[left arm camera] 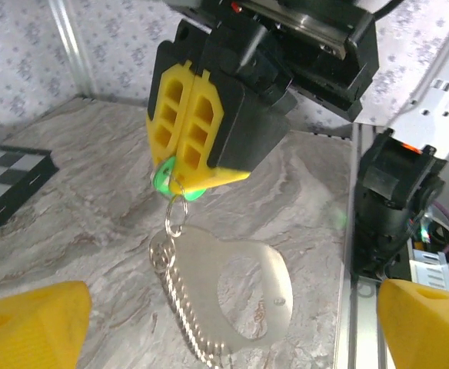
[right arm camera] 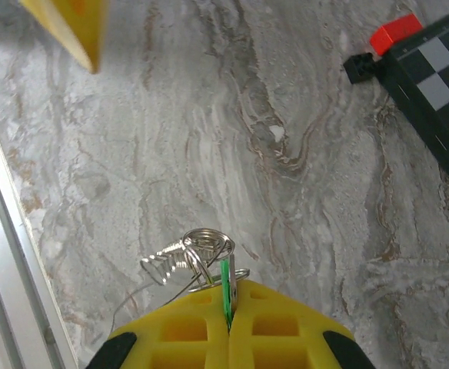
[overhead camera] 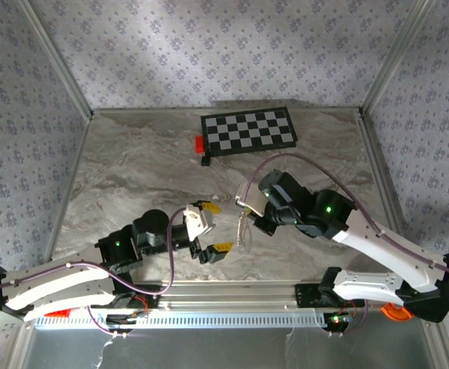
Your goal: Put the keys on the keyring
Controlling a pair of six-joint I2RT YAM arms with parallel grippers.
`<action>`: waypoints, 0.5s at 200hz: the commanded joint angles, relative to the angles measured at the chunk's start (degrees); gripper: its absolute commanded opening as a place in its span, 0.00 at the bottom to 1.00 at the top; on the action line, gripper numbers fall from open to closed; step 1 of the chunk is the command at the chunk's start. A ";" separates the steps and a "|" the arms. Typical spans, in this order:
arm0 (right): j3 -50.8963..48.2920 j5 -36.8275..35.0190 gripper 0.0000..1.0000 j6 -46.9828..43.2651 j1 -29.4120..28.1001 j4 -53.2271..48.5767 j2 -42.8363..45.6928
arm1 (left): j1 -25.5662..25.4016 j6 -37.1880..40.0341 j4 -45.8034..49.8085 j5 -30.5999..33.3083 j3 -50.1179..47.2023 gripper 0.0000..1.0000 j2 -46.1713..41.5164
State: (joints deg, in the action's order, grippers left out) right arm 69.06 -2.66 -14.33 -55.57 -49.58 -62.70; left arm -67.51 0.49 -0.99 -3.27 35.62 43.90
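The right gripper is clamped on the green tag, so the keyring hangs free over the near middle of the table. The keys dangle below it, apparently already threaded. The left gripper, fingers apart and empty, stands just left of the keyring, clear of it.

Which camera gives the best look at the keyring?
Left wrist: the keyring hangs close up, ring, chain and green tag clear, pinched in the right claw. Right wrist sees it bunched, from above; top external, a tiny pale glint.
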 commanded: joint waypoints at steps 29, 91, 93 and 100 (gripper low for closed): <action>4.13 6.02 0.00 2.85 8.69 0.47 -3.77 | 0.44 -4.57 2.95 10.41 1.65 0.99 1.70; 7.28 6.83 0.00 5.23 17.19 2.34 -9.90 | 0.67 -6.09 4.55 15.61 1.90 0.99 3.77; 7.31 6.73 0.00 5.26 17.28 2.37 -10.08 | 0.68 -6.07 4.58 15.85 1.91 1.00 3.96; 7.49 6.61 0.00 5.35 17.86 2.74 -10.76 | 0.63 -6.03 4.77 16.27 1.91 1.00 4.30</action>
State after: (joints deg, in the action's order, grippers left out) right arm 74.17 3.07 -10.74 -39.35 -48.84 -71.94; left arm -67.13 -4.47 2.13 9.32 35.62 47.09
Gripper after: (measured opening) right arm 0.050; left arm 0.994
